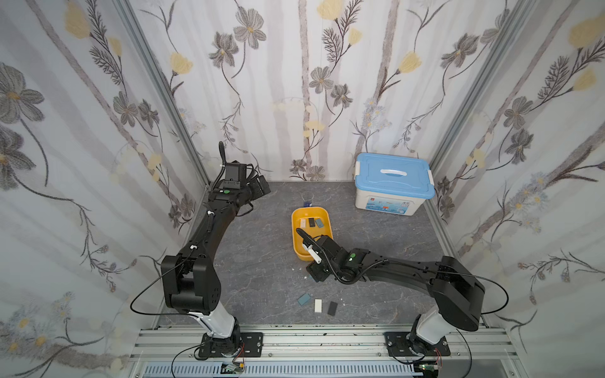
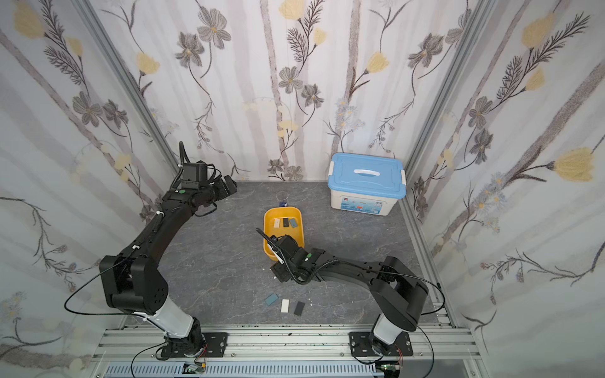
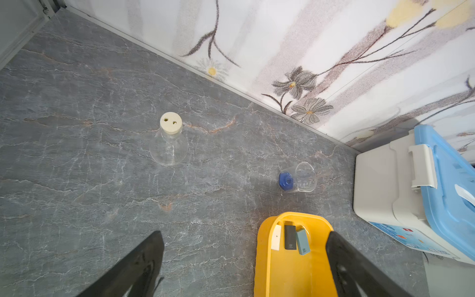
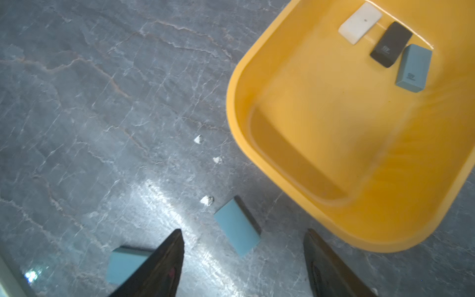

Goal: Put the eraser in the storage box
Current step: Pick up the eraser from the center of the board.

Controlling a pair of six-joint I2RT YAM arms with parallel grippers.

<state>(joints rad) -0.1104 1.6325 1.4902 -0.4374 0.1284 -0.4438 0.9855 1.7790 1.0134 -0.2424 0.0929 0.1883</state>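
One grey, stone-veined table top [image 1: 262, 261] carried your scene. It was closed in on three sides by wallpaper [image 1: 294, 81] printed with grey and yellow flowers, and an aluminium rail [image 1: 311, 340] along the near edge bore your two arms.

The storage box [image 1: 294, 229] sat at mid-table. At its far end a white eraser [image 1: 303, 223], a black eraser [image 1: 311, 222] and a grey-blue eraser [image 1: 319, 223] lay side by side. Near the rail lay a row of three loose erasers [image 1: 318, 305]: blue, white, black. A blue eraser [image 4: 236, 226] lay flat on the table just outside the box's near end, beside white crumbs [image 4: 207, 200].

Your right gripper [image 4: 243, 231] hung above that blue eraser, jaws well apart and nothing between them. Your left gripper [image 3: 244, 236], at far left, was spread wide and empty.

A stoppered flask [image 3: 168, 146] was at far left, and a beaker [image 3: 300, 178] with printed graduations was just beyond the box. The lidded white box [image 1: 389, 203] at far right bore a front label with a red mark. Its writing, like the small print on the black and grey-blue erasers, was too small for you to read.
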